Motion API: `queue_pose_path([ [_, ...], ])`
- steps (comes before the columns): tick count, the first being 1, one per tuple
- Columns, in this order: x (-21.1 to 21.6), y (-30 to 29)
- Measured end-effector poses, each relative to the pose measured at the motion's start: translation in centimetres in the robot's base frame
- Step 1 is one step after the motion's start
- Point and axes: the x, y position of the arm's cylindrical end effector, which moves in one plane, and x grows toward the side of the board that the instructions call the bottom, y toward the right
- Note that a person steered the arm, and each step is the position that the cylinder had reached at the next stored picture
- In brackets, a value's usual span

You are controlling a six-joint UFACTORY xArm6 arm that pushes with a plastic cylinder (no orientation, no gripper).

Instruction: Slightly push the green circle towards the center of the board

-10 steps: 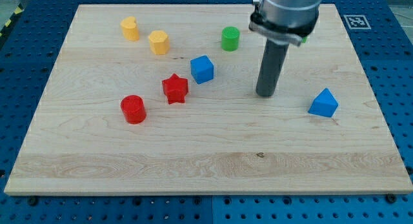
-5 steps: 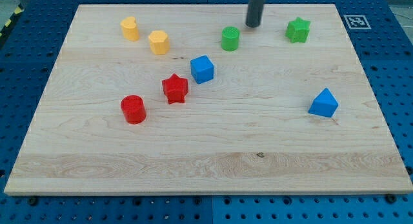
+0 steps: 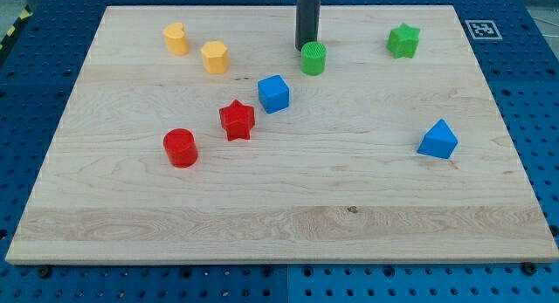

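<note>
The green circle (image 3: 314,58) is a short green cylinder on the wooden board (image 3: 279,198), above the board's middle near the view's top. My tip (image 3: 306,47) is right behind it, on its upper-left side, touching or nearly touching it. The dark rod rises out of the view's top.
A blue cube (image 3: 273,93) and a red star (image 3: 237,120) lie below-left of the green circle. A red cylinder (image 3: 181,148) is further left. Two yellow blocks (image 3: 175,38) (image 3: 214,57) sit at upper left. A green star (image 3: 403,40) is at upper right, a blue block (image 3: 438,140) at right.
My tip went from the board's middle right up to the top, then left, and now stands behind the green circle. The green circle has shifted slightly down.
</note>
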Motion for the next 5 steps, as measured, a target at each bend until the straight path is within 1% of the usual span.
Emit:
queue_pose_path([
  [2, -0.1, 0.0],
  [4, -2.7, -0.2],
  [5, -2.8, -0.2],
])
